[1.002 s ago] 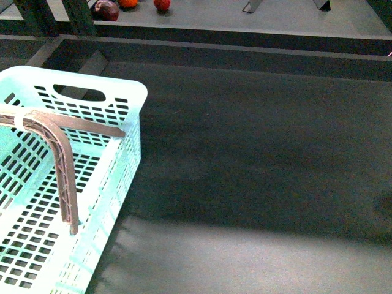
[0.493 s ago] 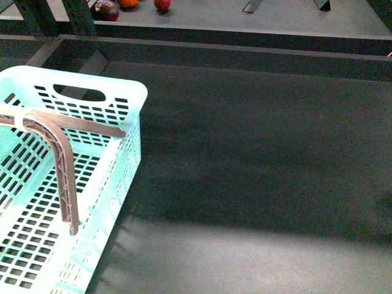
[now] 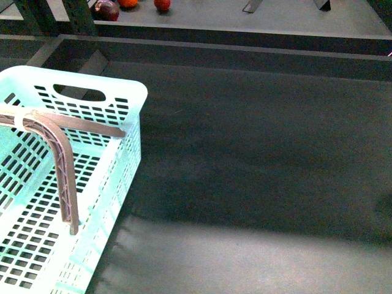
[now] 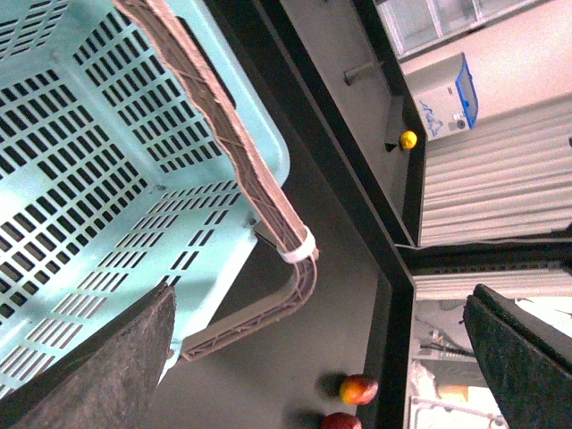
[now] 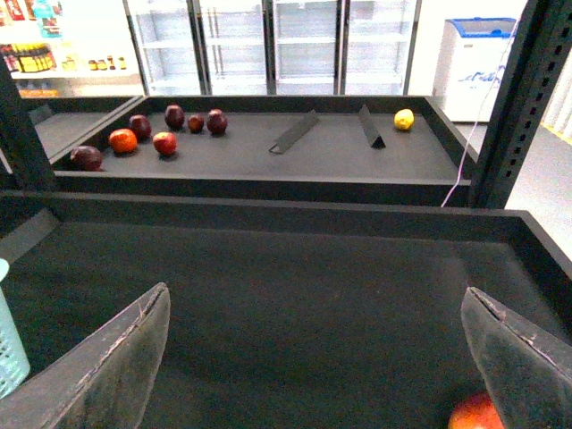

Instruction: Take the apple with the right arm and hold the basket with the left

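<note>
The red apple (image 3: 162, 4) lies on the raised back shelf, right of an orange fruit (image 3: 127, 3) and a dark purple one (image 3: 105, 9). The right wrist view shows the same apple (image 5: 164, 143) far beyond my right gripper (image 5: 317, 357), which is open over bare dark mat. The mint-green basket (image 3: 125, 92) stands at the front left, its brown handle (image 3: 61, 159) swung across it. My left gripper (image 4: 322, 357) hangs open above the basket (image 4: 268, 147), beside the handle's (image 4: 234, 143) white band and holding nothing. Neither gripper shows in the front view.
A red-orange round fruit (image 5: 474, 416), cut off by the frame edge, lies close to my right finger (image 5: 523, 357). More dark fruits (image 5: 216, 121) and a yellow one (image 5: 404, 119) sit on the shelf with two metal wedges (image 5: 295, 132). Two reddish fruits (image 4: 357, 390) show past the basket.
</note>
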